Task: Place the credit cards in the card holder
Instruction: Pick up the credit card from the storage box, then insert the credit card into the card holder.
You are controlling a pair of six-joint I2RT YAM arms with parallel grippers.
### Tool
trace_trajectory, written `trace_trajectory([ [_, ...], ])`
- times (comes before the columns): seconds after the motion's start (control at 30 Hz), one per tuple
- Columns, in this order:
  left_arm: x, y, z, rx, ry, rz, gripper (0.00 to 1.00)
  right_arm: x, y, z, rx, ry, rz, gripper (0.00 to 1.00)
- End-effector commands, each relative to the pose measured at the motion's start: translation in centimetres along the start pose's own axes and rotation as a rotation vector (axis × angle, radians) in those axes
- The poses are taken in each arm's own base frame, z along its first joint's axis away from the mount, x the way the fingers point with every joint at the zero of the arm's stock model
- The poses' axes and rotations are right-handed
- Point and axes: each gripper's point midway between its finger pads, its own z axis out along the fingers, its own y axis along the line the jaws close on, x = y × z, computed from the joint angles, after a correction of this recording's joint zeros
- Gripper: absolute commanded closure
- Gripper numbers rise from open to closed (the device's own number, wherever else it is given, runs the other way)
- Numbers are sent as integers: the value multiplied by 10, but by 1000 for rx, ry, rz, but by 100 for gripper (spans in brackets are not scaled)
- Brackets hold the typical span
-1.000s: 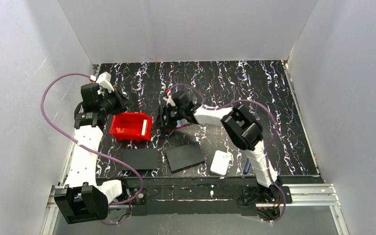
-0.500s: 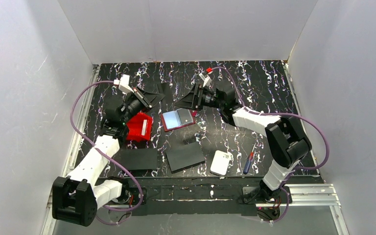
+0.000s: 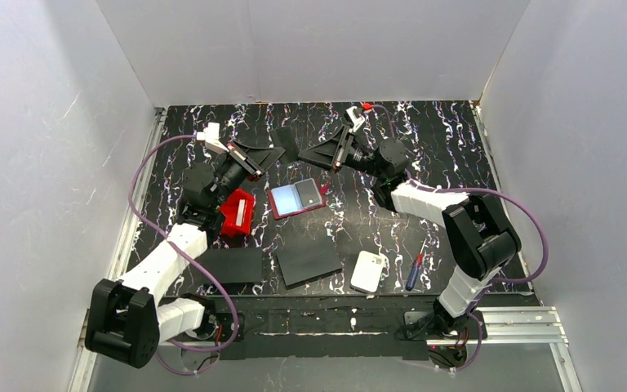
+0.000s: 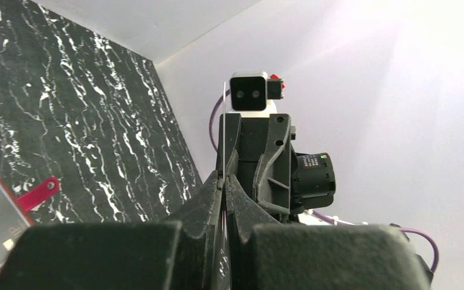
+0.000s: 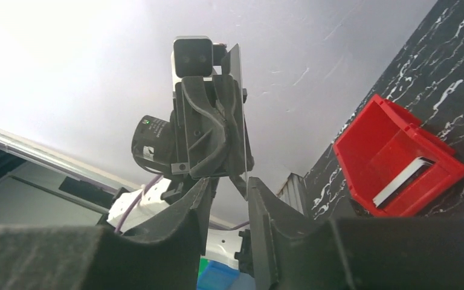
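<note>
A: How do the arms stand over the tabletop (image 3: 457,147)?

B: Both reach well out from their bases toward the back half. The left arm (image 3: 167,257) climbs from the near left corner, its forearm angled up and inward and its wrist turned to point right. The right arm (image 3: 424,202) folds at its elbow on the right side and runs leftward, with the wrist pointing left. The two wrists face each other nose to nose, raised above the tabletop.

A: Anything large nearby?

B: The red bin (image 3: 237,214) sits beside the left forearm.

A: And the end effectors?

B: The left end effector (image 4: 224,181) is pressed together, pinching a credit card (image 5: 237,84) by one end. From the left wrist the card shows edge-on as a thin line. The right end effector (image 5: 226,184) has its fingers a little apart, one on each side of the card's near corner. I can't tell whether either finger touches the card.

A: Where's the card holder?

B: The card holder (image 3: 296,198) lies open and flat on the tabletop, just nearer than the meeting wrists and to the right of the bin. Another card (image 5: 402,181) stands on edge inside the bin.
</note>
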Motion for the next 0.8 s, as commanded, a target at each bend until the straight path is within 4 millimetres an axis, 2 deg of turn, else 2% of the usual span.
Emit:
trace_trajectory([
  [0.0, 1, -9, 1, 48, -23, -7, 100, -8, 19, 3, -88, -22, -28, 68],
  [0.1, 6, -8, 2, 50, -15, -13, 100, -8, 15, 3, -88, -16, -17, 73],
  [0.2, 12, -5, 4, 47, 8, -15, 100, -7, 10, 1, -93, -7, -11, 96],
  [0.23, 15, -3, 5, 46, 18, -10, 100, -7, 6, 0, -86, -5, -10, 98],
  [0.27, 18, 1, 6, 37, 35, -7, 93, -7, 1, -4, -75, -3, -12, 99],
  [0.3, 24, 8, 7, 12, 59, -12, 81, -8, -8, -9, -56, -1, -16, 99],
  [0.37, 39, 39, 2, -132, 128, -29, 61, -13, -33, -27, 20, -1, -35, 99],
  [0.4, 46, 56, -3, -227, 167, -20, 44, -13, -53, -35, 90, 18, -55, 99],
  [0.43, 53, 74, -12, -333, 212, -9, 35, -9, -83, -44, 205, 64, -63, 99],
  [0.47, 61, 96, -25, -451, 262, 13, 33, -3, -110, -53, 322, 124, -67, 99],
  [0.53, 68, 125, -45, -635, 329, 43, 30, 11, -148, -71, 500, 253, -148, 99],
  [0.6, 74, 140, -52, -720, 410, 74, 35, 19, -169, -87, 620, 343, -191, 99],
  [0.7, 88, 154, -45, -732, 518, 83, 45, 28, -184, -99, 672, 426, -195, 99],
  [0.77, 95, 165, -40, -747, 571, 98, 49, 34, -185, -95, 630, 448, -150, 99],
])
